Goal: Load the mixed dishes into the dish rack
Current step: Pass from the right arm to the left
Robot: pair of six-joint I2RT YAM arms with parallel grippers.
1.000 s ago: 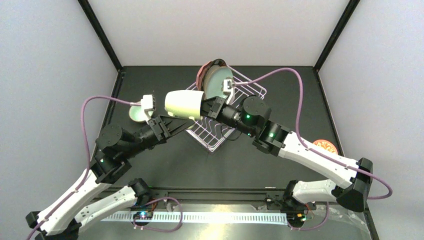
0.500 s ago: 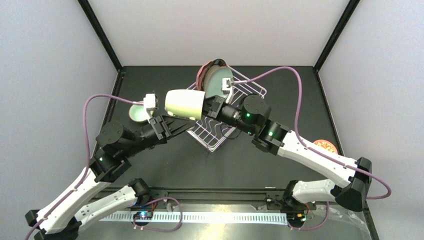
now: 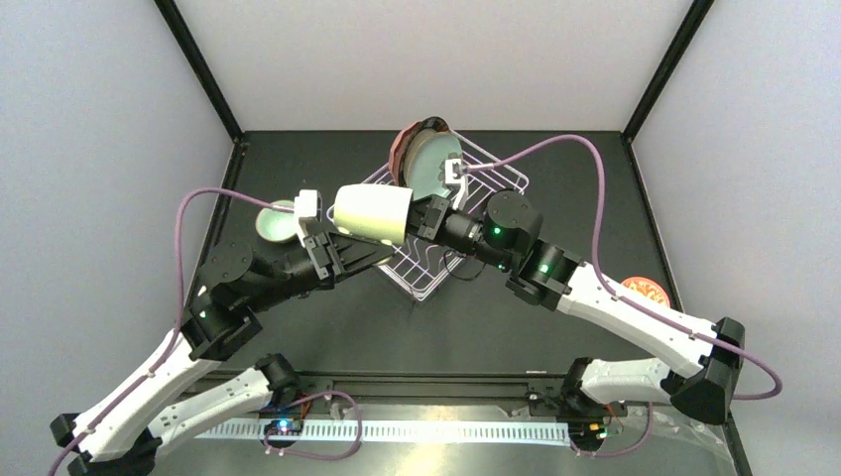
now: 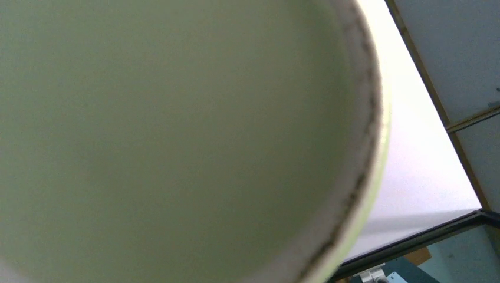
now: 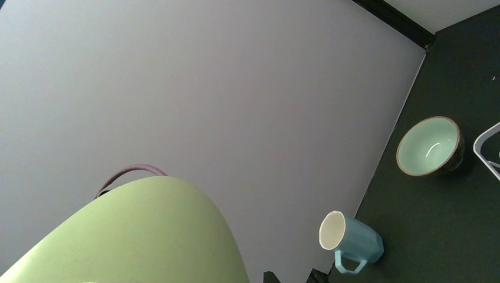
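Observation:
A cream mug (image 3: 372, 213) hangs on its side above the near left corner of the dish rack (image 3: 496, 178), a white wire basket. My right gripper (image 3: 423, 216) is shut on the mug's right end. From the left and below, my left gripper (image 3: 349, 243) has its jaws at the mug's underside. The mug (image 4: 177, 141) fills the left wrist view and hides those fingers. It shows as a pale green curve (image 5: 130, 236) low in the right wrist view. Plates (image 3: 424, 159) stand upright at the rack's far end.
A pale-green bowl (image 3: 273, 223) sits on the table left of the rack, also seen as the bowl (image 5: 429, 145) in the right wrist view. A light-blue mug (image 5: 352, 239) stands upright near it. A small orange-patterned bowl (image 3: 647, 290) sits at the right edge.
My left arm has moved right, and its jaws are still at the cream mug. The mug has shifted slightly right. The right gripper keeps its hold.

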